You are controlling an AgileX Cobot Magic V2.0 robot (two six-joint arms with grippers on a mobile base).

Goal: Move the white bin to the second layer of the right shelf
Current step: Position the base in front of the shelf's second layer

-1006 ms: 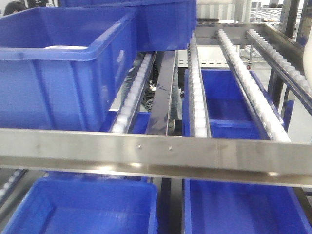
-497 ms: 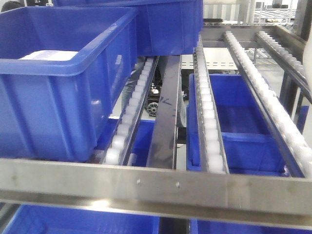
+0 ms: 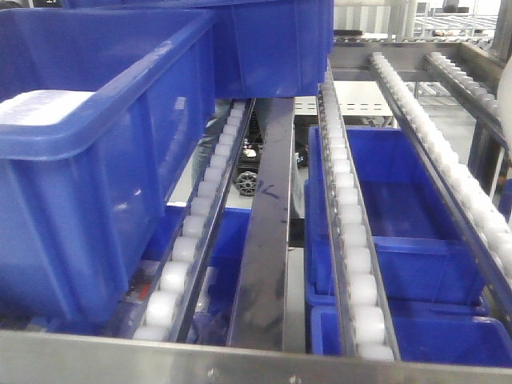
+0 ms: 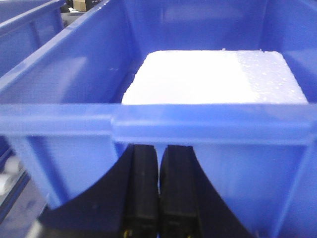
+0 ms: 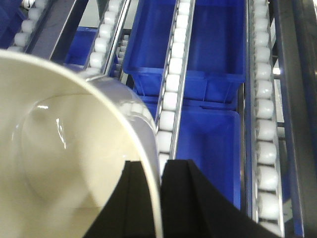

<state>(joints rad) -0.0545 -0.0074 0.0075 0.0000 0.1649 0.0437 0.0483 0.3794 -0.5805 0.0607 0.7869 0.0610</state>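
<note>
My right gripper (image 5: 154, 171) is shut on the rim of the white bin (image 5: 59, 163), one finger inside the wall and one outside. The bin is glossy cream, empty, and fills the left of the right wrist view, held above the roller rails of the right shelf second layer (image 5: 171, 84). Those rails also show in the front view (image 3: 352, 240); part of the bin shows at the right edge there. My left gripper (image 4: 158, 168) is shut and empty, its black fingers pressed together just in front of the wall of a blue crate (image 4: 208, 124).
A white foam block (image 4: 213, 77) lies in that blue crate, which sits at the left of the rack (image 3: 88, 160). More blue crates (image 3: 392, 208) stand on the level below the rails. A steel crossbar (image 3: 240, 364) runs along the bottom of the front view.
The front view has moved forward and up: the steel crossbar has dropped to the bottom edge, and the left crate and the rails loom closer.
</note>
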